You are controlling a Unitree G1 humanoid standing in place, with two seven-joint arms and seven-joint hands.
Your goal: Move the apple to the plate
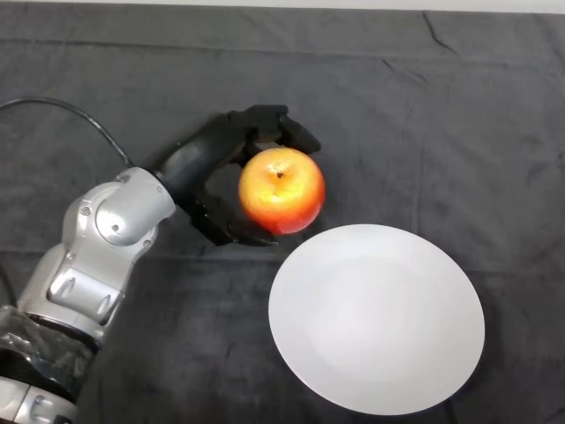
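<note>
Red-yellow apple (282, 190) grasped by the curled fingers (291, 128) of the left hand (221, 163), stem up, positioned just beyond the upper-left rim of the white plate (377, 318), dark-clothed worktop (459, 124) seen beneath.

Table (459, 106) lay under dark wrinkled cloth. White plate (377, 318) sat directly on cloth. Apple (282, 190) upper left of plate, possibly lifted.
</note>
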